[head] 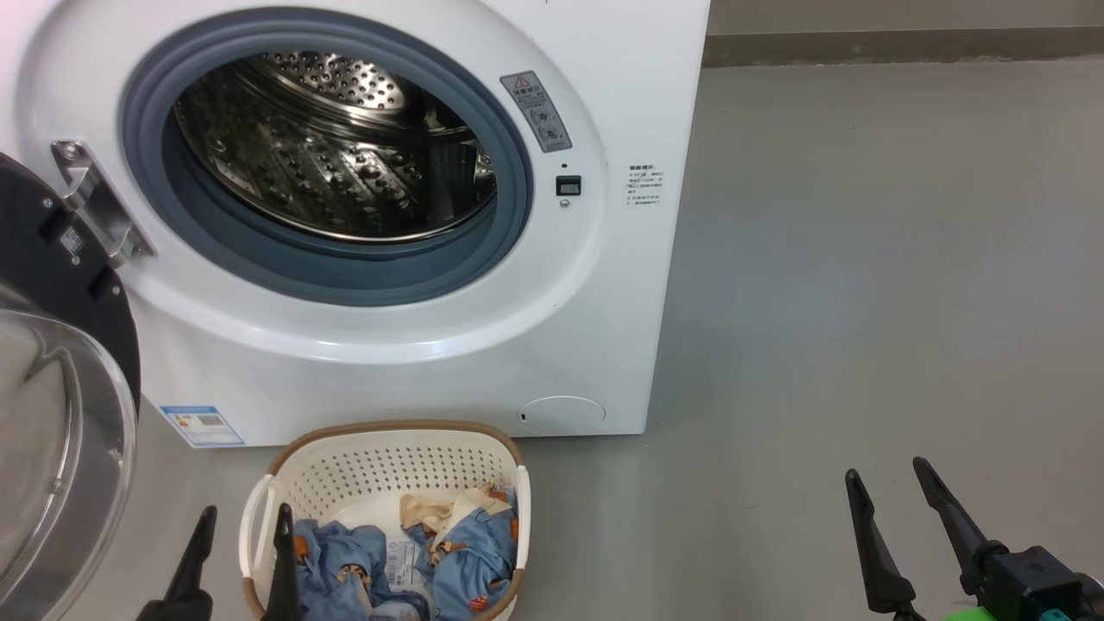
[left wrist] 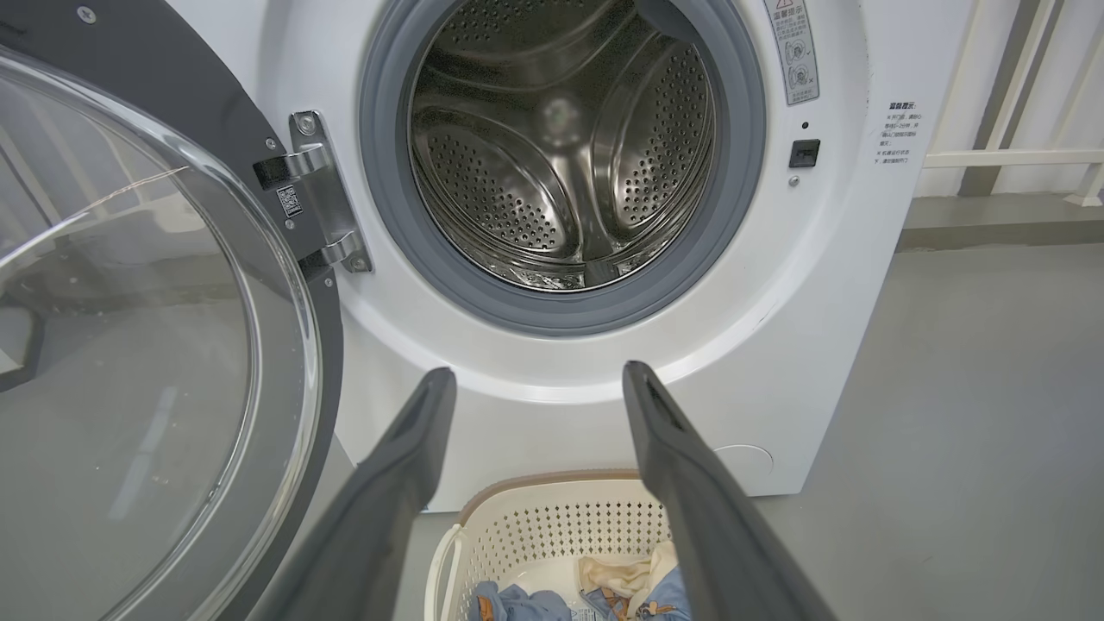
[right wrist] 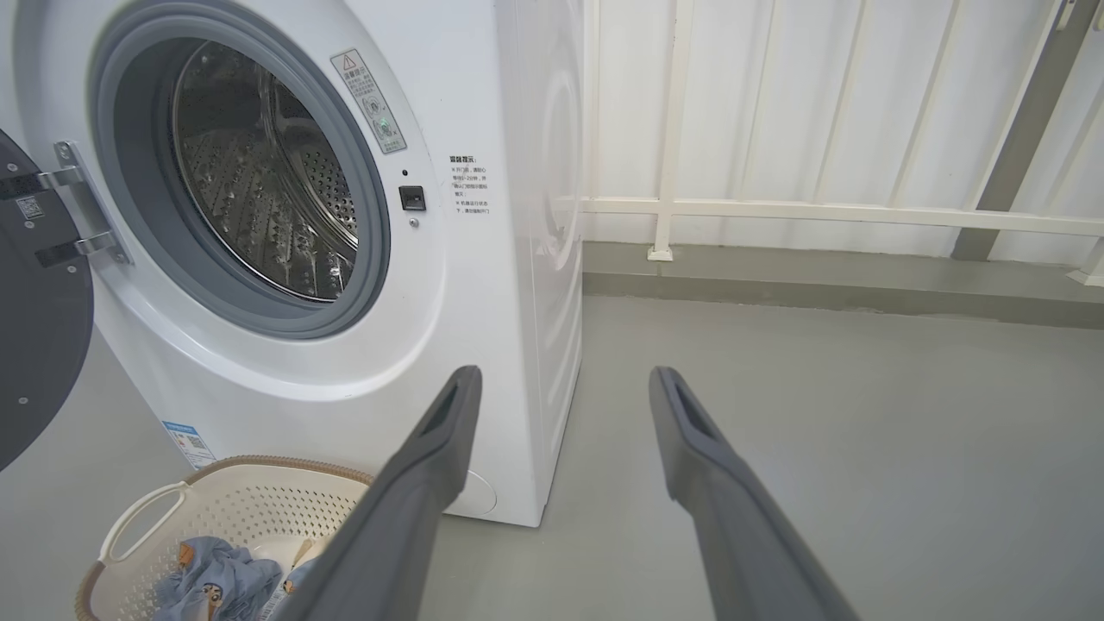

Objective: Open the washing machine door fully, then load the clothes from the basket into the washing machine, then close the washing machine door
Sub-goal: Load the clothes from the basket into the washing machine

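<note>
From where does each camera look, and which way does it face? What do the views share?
Head view: on the head, facing forward-down at the washing machine and basket; left gripper and right gripper, both open.
Left wrist view: left wrist, facing into the drum; own fingers.
Right wrist view: right wrist, facing the machine's right corner and railing; own fingers.
Shared: open washing machine door, basket, clothes.

On the washing machine (head: 414, 379) front, beyond the left gripper (head: 246, 511): grey warning sticker (head: 536, 110) with red triangle, printed notice (head: 644, 185) beside it, blue energy label (head: 201, 425) nearest the fingertips; lettering illegible.
</note>
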Motion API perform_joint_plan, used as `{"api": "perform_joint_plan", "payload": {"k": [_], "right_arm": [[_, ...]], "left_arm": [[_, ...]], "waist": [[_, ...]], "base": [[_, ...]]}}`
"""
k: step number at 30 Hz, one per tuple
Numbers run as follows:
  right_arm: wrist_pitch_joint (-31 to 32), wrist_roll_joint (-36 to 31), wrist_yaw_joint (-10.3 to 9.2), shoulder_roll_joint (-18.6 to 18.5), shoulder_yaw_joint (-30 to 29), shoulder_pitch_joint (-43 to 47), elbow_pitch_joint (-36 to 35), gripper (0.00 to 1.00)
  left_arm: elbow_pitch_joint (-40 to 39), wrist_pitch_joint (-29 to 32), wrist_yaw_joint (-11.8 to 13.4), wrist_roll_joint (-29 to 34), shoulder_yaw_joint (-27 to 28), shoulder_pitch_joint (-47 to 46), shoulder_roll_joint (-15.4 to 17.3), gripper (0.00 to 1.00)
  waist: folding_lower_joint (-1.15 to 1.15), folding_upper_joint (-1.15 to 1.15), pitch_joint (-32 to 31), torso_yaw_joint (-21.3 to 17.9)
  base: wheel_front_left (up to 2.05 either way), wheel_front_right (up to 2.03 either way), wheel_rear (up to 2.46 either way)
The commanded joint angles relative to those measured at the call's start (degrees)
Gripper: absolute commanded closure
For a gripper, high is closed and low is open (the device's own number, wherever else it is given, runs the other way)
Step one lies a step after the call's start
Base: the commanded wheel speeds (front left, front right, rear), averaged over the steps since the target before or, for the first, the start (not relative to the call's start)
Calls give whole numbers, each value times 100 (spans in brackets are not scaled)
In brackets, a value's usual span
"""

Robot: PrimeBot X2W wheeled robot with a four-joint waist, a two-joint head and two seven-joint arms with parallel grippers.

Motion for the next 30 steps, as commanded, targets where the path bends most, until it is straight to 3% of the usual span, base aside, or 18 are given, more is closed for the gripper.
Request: {"api": "perform_joint_plan", "payload": {"k": [1, 18, 27, 30], "right_arm": [[-26, 64, 17, -50, 156, -163, -126, 0], [-17, 84, 17, -50, 238, -220, -197, 0], [-19, 82, 17, -50, 283, -374, -312, 0], [-30, 81, 17, -50, 325, -484, -344, 0]], "left_arm": [[-103, -77, 55, -58, 166, -266, 80, 0], [131, -134, 90, -85, 18, -464, 80, 0], [1160, -160, -269, -301, -232, -1176, 12, 0], [1953, -134, -464, -442, -323, -1658, -29, 0]], "waist": [[0, 0, 0, 3], [0, 0, 170, -140], [0, 0, 686, -334], [0, 0, 943, -433]], "base": [[0, 0, 0], [0, 0, 0], [0, 0, 0], [0, 0, 0]]}}
